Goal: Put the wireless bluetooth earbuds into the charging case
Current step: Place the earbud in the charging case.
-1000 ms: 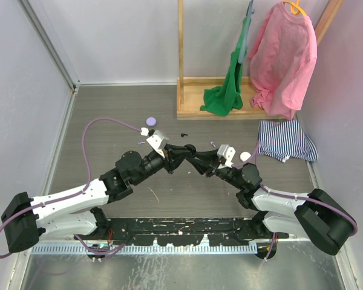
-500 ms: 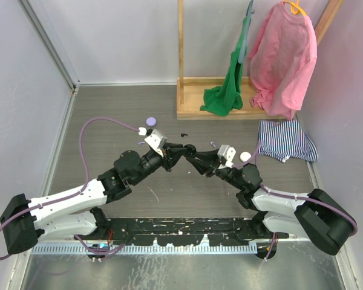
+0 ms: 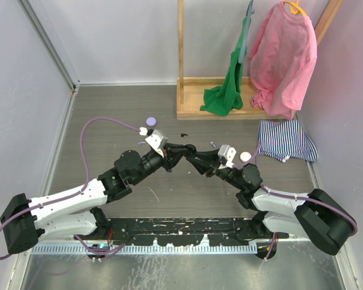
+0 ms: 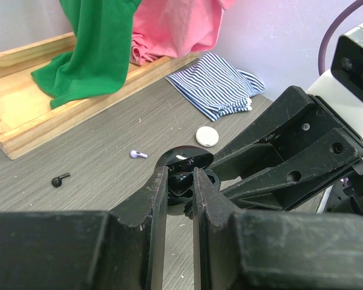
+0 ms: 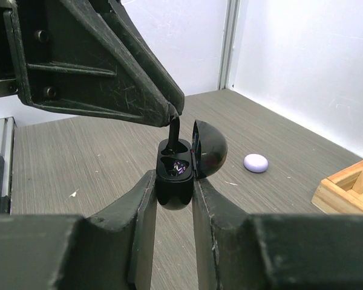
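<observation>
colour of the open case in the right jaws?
The case is black; it shows best in the right wrist view.

No legible text or labels anywhere

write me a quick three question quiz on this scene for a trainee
1. True or false: the right tool grips the open black rounded plastic charging case.
2. The left tool pinches: A) a small black plastic earbud B) a lilac earbud C) a white puck.
3. What colour is the round plastic puck in the right wrist view?
Key: 1 true; 2 A; 3 lilac.
</observation>
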Robot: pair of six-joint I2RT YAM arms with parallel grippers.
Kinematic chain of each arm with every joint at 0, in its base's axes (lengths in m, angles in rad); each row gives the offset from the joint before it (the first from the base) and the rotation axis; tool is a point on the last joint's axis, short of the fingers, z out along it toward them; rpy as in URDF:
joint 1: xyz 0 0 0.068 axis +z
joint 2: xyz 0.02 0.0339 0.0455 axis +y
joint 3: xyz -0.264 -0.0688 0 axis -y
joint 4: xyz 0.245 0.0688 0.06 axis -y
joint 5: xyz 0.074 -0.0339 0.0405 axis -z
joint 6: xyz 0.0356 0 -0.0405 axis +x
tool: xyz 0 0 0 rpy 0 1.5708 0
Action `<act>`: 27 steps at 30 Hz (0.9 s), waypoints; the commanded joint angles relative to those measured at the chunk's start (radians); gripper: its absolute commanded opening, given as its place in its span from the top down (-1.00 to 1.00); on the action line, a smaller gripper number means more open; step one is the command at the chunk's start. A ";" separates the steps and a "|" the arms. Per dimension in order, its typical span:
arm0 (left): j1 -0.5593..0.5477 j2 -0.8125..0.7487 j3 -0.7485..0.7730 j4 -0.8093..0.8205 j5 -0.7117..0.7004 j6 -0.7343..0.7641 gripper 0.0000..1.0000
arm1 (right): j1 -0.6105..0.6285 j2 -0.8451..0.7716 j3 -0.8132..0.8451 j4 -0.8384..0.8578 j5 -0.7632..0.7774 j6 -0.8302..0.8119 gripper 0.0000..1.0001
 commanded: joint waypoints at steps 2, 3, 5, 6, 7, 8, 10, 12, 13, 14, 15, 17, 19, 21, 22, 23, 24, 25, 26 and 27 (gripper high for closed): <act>0.003 0.011 0.046 0.047 0.025 -0.006 0.85 | 0.001 -0.001 0.008 0.099 0.008 0.006 0.89; 0.002 0.013 0.047 0.047 0.026 -0.007 0.85 | 0.001 -0.002 0.009 0.099 0.008 0.006 0.89; 0.002 0.015 0.048 0.047 0.029 -0.006 0.86 | 0.001 -0.005 0.008 0.099 0.007 0.008 0.89; 0.002 0.014 0.048 0.047 0.031 -0.008 0.85 | 0.001 -0.005 0.008 0.099 0.005 0.008 0.89; 0.001 0.015 0.048 0.045 0.034 -0.009 0.85 | 0.001 -0.007 0.007 0.100 0.005 0.009 0.89; 0.001 0.013 0.048 0.045 0.039 -0.013 0.86 | 0.000 -0.007 0.007 0.100 0.006 0.008 0.89; 0.002 0.011 0.048 0.042 0.048 -0.018 0.86 | 0.001 -0.009 0.006 0.099 0.008 0.008 0.89; 0.001 0.011 0.049 0.034 0.059 -0.027 0.86 | 0.000 -0.009 0.005 0.101 0.011 0.007 0.89; 0.001 0.009 0.049 0.029 0.064 -0.030 0.86 | 0.001 -0.008 0.005 0.101 0.012 0.008 0.89; 0.002 0.007 0.051 0.021 0.069 -0.033 0.86 | 0.001 -0.008 0.006 0.102 0.012 0.008 0.89; 0.002 0.006 0.051 0.014 0.073 -0.035 0.86 | 0.001 -0.009 0.005 0.103 0.012 0.007 0.89; 0.002 0.001 0.051 0.003 0.083 -0.044 0.86 | 0.001 -0.008 0.003 0.105 0.014 0.008 0.89; 0.002 -0.004 0.051 -0.009 0.090 -0.047 0.86 | 0.001 -0.009 0.003 0.106 0.015 0.008 0.89; 0.003 -0.008 0.054 -0.024 0.095 -0.050 0.86 | 0.001 -0.009 0.004 0.107 0.015 0.008 0.89; 0.002 -0.008 0.056 -0.034 0.097 -0.049 0.86 | 0.000 -0.009 0.002 0.108 0.015 0.008 0.89; 0.001 -0.009 0.059 -0.045 0.099 -0.047 0.86 | 0.001 -0.008 0.001 0.108 0.015 0.008 0.89; 0.001 -0.008 0.063 -0.059 0.099 -0.043 0.85 | 0.001 -0.009 0.003 0.109 0.015 0.009 0.89; 0.002 -0.005 0.066 -0.073 0.099 -0.042 0.84 | 0.001 -0.007 0.004 0.109 0.014 0.009 0.89; 0.002 -0.005 0.068 -0.080 0.098 -0.040 0.83 | 0.001 -0.008 0.003 0.109 0.013 0.009 0.89; 0.002 -0.004 0.069 -0.085 0.096 -0.039 0.79 | 0.001 -0.007 0.003 0.109 0.012 0.010 0.89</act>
